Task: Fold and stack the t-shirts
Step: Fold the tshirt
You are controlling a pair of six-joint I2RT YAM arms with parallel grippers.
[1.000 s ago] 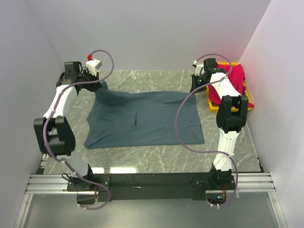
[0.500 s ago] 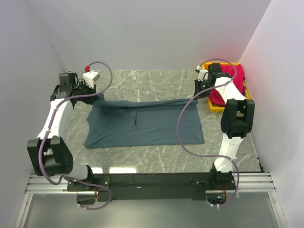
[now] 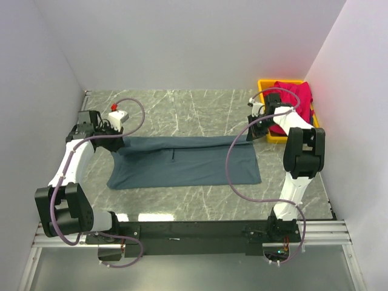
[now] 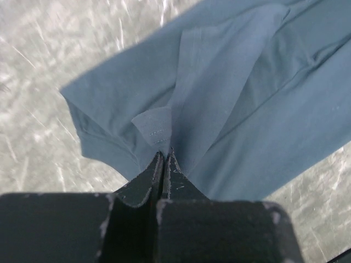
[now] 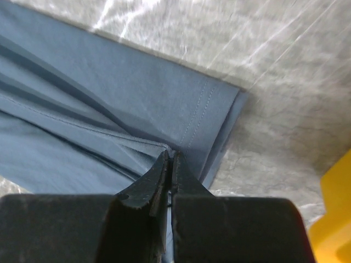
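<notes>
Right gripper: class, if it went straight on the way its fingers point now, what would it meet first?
The right gripper is shut on the blue-grey t-shirt, and that folded cloth lies directly ahead; marble table follows beyond its hem, though depth is unclear.

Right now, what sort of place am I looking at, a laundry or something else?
Probably a robot test cell: bare white walls box in a marble-look table, a left arm and right arm are bolted at its near edge, both handling a blue-grey t-shirt.
</notes>
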